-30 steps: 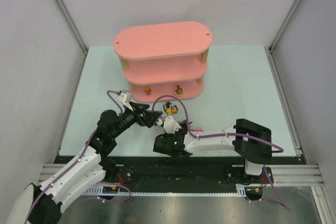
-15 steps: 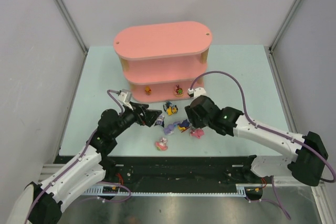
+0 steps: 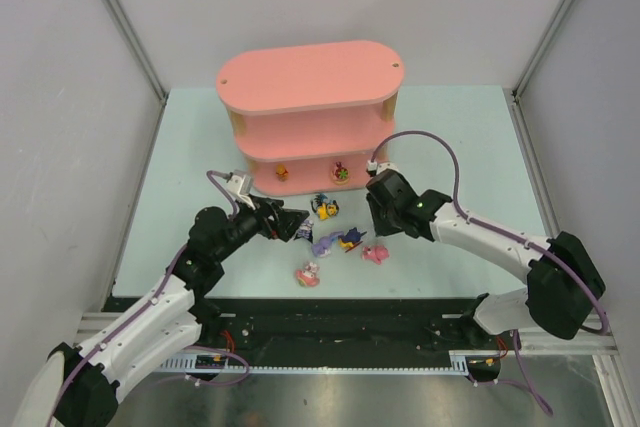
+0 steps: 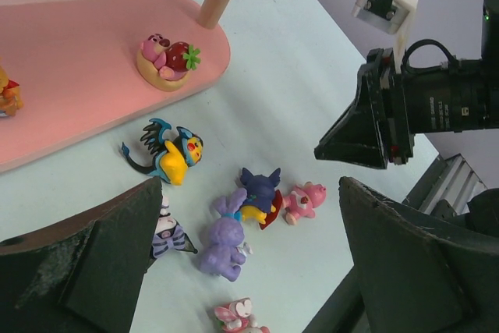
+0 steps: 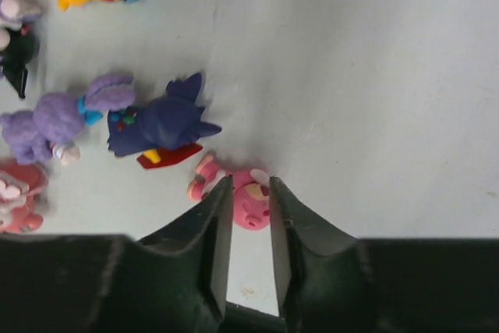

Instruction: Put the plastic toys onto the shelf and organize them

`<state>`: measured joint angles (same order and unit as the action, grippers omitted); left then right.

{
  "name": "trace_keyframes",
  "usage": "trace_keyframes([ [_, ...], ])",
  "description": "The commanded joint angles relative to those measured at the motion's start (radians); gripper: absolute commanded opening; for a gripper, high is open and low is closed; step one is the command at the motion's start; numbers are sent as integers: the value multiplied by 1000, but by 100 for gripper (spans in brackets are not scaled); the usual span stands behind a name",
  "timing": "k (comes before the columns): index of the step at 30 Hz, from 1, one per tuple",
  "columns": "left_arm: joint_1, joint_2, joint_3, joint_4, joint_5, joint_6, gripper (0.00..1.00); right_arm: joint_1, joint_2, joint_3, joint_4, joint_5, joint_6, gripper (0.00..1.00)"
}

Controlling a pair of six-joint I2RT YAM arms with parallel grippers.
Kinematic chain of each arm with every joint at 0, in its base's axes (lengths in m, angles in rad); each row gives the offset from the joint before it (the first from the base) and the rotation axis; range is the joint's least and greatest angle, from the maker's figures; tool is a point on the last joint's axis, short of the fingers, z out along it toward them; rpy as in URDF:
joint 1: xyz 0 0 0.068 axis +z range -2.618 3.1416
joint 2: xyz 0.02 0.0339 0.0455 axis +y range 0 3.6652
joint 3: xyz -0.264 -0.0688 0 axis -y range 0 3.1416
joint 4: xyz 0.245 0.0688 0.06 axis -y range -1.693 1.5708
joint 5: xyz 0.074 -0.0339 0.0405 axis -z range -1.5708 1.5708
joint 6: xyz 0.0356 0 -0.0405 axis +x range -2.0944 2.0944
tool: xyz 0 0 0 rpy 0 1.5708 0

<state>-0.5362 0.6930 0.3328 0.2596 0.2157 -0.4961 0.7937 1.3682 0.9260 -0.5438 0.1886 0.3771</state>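
The pink three-tier shelf (image 3: 305, 77) with oval boards and pale wooden posts stands in the upper middle of the overhead view on the pale green table (image 3: 450, 147). Two plastic toys sit on its bottom board: a small orange figurine (image 3: 282, 172) toward the left and a red-and-tan figurine with a green leaf (image 4: 165, 60) toward the right. The upper two boards hold no toys that can be seen.

The other toys lie on the table just below the shelf in that view. A yellow figurine with black-and-blue ears (image 4: 171, 154) is nearest the shelf. Below it lie a black-and-white striped figurine (image 4: 168, 232), a lilac rabbit (image 4: 222, 235) and a dark blue figurine with a red base (image 4: 260, 193), close together. A pink-and-red figurine (image 3: 308, 274) lies alone at the bottom of the group.

The right gripper (image 5: 248, 185) is closing, empty, above the pink bear-like figurine (image 5: 251, 196), whose head shows beyond the tips; the toy lies on the table.

The left gripper (image 4: 249, 189) is released, jaws spread wide over the cluster and holding nothing.
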Motion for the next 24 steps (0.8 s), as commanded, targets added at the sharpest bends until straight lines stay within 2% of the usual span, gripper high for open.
trace_keyframes([
  [1,4,7,17,6,7,21,100,-31,32,-7,68,89,103,20],
  [5,4,2,23,-3,5,22,100,-59,95,-21,102,107,120,0],
  [11,5,-7,26,-33,-19,21,100,-63,146,-59,116,115,138,0],
  [24,4,10,12,-16,-16,13,100,1,85,-162,143,43,135,0],
])
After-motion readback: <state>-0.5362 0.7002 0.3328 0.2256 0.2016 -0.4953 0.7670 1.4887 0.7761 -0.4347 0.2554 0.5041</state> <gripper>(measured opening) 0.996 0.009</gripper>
